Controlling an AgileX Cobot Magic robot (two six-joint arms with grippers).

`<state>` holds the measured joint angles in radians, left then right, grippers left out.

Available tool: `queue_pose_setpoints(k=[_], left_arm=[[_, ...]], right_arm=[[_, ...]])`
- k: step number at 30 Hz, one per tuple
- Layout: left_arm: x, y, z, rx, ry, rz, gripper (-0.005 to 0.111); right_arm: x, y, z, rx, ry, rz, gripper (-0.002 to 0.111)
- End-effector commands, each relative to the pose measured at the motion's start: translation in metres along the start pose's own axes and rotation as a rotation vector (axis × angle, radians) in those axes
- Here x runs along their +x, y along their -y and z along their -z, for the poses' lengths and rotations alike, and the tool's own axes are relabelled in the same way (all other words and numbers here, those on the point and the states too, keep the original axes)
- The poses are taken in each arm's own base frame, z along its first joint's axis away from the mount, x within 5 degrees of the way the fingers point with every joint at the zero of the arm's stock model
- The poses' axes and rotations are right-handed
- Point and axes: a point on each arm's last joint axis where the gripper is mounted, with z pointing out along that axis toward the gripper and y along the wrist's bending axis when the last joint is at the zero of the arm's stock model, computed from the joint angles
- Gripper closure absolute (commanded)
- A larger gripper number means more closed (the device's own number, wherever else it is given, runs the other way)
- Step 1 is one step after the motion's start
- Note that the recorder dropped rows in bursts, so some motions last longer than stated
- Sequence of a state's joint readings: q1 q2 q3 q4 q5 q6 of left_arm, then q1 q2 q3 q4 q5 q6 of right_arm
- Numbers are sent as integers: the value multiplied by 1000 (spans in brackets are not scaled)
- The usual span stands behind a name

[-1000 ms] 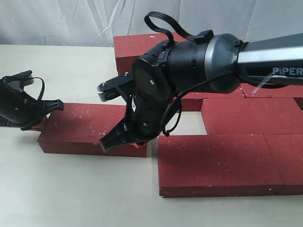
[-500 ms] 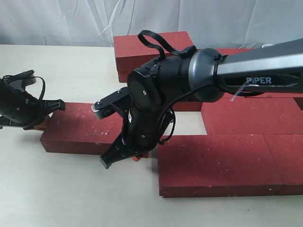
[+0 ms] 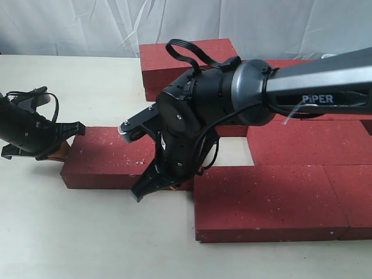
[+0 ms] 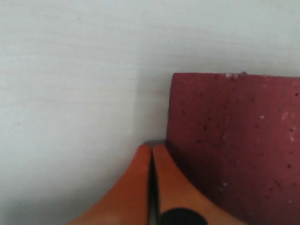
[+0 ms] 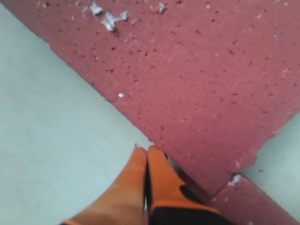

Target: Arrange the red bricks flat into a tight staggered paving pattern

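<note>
Exterior view: right hand (image 3: 142,190) overlaps loose brick (image 3: 104,154); paved bricks (image 3: 279,197) beside, curtain (image 3: 87,23) behind.

The left gripper (image 3: 58,150) sits low at the left edge, its orange fingers (image 4: 133,187) pressed together. The right arm (image 3: 317,87) reaches in from the right with its wrist bent downward. The right gripper (image 3: 141,190) points down and leftward, fingers (image 5: 164,183) meeting tip to tip.

At least six red bricks (image 3: 110,152), two grippers (image 3: 58,151) (image 3: 142,192)
</note>
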<state>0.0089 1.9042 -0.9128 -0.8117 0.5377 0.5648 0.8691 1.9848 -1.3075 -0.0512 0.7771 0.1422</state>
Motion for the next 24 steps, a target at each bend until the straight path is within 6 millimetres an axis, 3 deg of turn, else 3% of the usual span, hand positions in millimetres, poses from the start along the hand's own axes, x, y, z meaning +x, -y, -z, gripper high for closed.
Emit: queue_pose_setpoints(k=[1, 24], left_arm=[[1, 0, -1, 1, -2, -1, 107], [-10, 1, 2, -14, 56, -22, 107]], right_arm=[[-2, 3, 2, 26, 19, 8, 109], [-7, 5, 3, 46, 71, 7, 109]])
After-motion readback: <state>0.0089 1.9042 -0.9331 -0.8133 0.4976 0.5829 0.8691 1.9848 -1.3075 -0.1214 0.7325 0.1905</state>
